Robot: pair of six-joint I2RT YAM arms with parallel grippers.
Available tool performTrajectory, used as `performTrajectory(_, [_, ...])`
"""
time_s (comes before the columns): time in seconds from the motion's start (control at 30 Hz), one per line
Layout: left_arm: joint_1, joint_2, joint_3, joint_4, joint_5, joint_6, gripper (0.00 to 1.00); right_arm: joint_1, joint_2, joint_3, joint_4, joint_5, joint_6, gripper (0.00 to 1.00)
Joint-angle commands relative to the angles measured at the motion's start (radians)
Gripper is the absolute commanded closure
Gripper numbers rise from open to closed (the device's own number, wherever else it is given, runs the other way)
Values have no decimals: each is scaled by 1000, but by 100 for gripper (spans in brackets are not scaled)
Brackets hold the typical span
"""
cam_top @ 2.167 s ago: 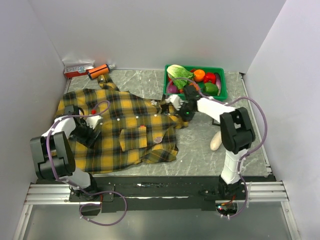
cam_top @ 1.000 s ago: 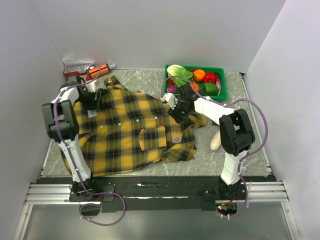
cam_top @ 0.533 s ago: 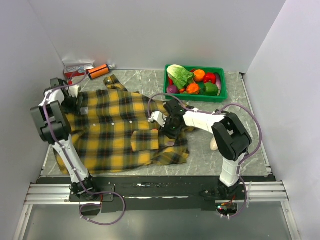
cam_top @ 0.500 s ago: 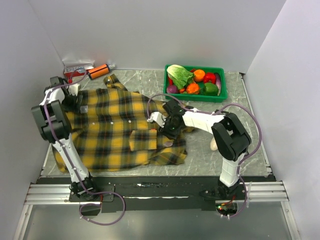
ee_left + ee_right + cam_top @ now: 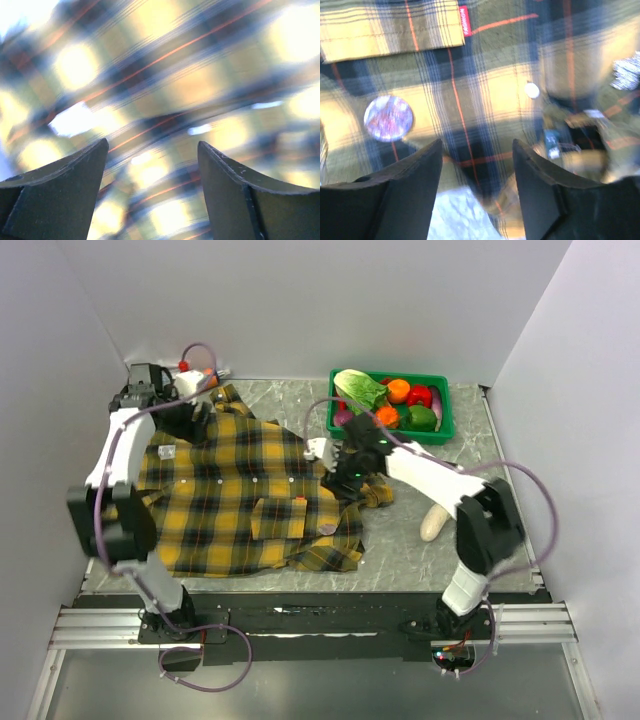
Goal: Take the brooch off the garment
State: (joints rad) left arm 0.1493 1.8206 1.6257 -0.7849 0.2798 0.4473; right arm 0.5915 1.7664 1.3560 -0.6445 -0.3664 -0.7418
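Found right claw [image 5: 476, 144] standing open, fingers [image 5: 405, 192] well apart, nothing gripped. Poised just above the large yellow-and-black plaid button-up shirt [image 5: 485, 75], a sliver of grey marbled counter [image 5: 462, 212] showing in the gap.

Spotted the small silvery-white flower-like brooch [image 5: 626, 72] on the cloth, off to the right at the very edge of the right wrist view. Clear of both fingers, untouched. Could not pick it out from the top view.

Logged nearby:
- a small white shirt button [image 5: 532, 90] between claw and brooch
- a round pale lilac disc [image 5: 388, 118] on the fabric to the left
- the chest pocket hem with its red tag [image 5: 463, 20] farther up

Found left claw [image 5: 151, 145] likewise open and empty over blurred plaid. Placed from above at the shirt's back-left corner, by the hem.

Against half a second back:
- left arm swung from the shirt's left margin up to the back-left corner
- right claw lifted, still near the pocket area by the shirt's right edge
- shirt's right part shifted slightly leftward

Farther out: green plastic basket [image 5: 450, 412] of vegetables behind the right arm. Pale beige oblong object [image 5: 432, 525] lying on the counter right of the shirt.
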Motion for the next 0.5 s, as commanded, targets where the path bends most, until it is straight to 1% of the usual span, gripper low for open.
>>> performTrajectory(0.0, [-53,-167,-124,31,286,-139,21,-18,-180,-95,37,-176,-90,33])
performTrajectory(0.07, [-63,-188,-200,74,335,-260,21,-18,-180,-101,16,-242,-100,32])
performTrajectory(0.1, [-63,-187,-225,94,385,-312,21,-18,-179,-119,13,-261,-106,32])
performTrajectory(0.13, [-59,-181,-248,134,418,-420,22,-16,-182,-133,17,-272,-119,31])
performTrajectory(0.17, [-59,-178,-306,160,450,-491,22,-6,-186,-150,37,-275,-123,25])
performTrajectory(0.2, [-59,-175,-343,191,514,-545,22,2,-196,-184,54,-276,-126,24])
performTrajectory(0.23, [-62,-181,-386,284,538,-640,22,11,-197,-199,71,-275,-131,24])
performTrajectory(0.27, [-68,-191,-462,318,548,-665,22,17,-200,-213,87,-279,-140,24])
performTrajectory(0.3, [-76,-211,-487,335,514,-670,21,30,-194,-234,92,-279,-148,24])
performTrajectory(0.37, [-86,-218,-515,311,486,-636,21,42,-180,-247,92,-278,-186,24])
performTrajectory(0.47, [-86,-231,-533,293,467,-611,21,60,-165,-287,138,-264,-215,25])
